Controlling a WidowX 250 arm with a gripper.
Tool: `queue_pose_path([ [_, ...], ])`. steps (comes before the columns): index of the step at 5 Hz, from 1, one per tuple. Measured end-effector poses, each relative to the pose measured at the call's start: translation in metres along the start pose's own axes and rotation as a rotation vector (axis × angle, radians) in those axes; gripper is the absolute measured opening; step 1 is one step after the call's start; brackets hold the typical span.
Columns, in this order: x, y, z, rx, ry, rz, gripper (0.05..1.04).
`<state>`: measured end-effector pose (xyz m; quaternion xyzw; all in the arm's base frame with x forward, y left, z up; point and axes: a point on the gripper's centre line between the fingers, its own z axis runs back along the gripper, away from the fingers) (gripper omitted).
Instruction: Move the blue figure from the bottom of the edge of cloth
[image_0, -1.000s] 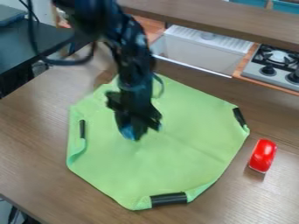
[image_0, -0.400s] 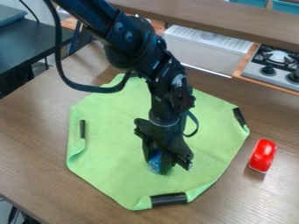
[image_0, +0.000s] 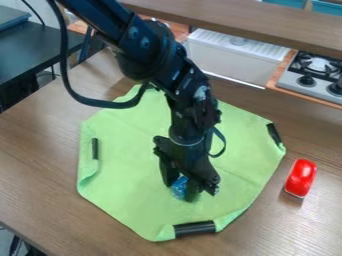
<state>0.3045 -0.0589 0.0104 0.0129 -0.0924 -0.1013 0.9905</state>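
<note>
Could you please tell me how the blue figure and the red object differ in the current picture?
The blue figure is at the hand, within the outline of the green cloth, while the red object sits on the wooden table, off the cloth.
The blue figure is partly hidden by the hand; the red object has nothing in front of it.
Both are much smaller than the cloth.

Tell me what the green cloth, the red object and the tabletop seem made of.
Green cloth: fabric, matte, judging by its soft creases and curled edges. Red object: probably glossy plastic, given its bright highlights, though painted metal is possible. Tabletop: wood or wood-look laminate, low sheen, with brown streaked grain.
</note>
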Motion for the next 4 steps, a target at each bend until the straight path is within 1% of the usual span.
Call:
queue_pose_path([
  [1,-0.005,0.008,0.002,-0.055,0.030,0.002,0.987],
  [2,-0.005,0.028,0.028,-0.149,-0.011,0.034,1.000],
  [3,-0.011,0.046,0.056,-0.236,-0.052,0.052,1.000],
  [4,-0.021,0.073,0.092,-0.275,-0.128,0.080,1.000],
])
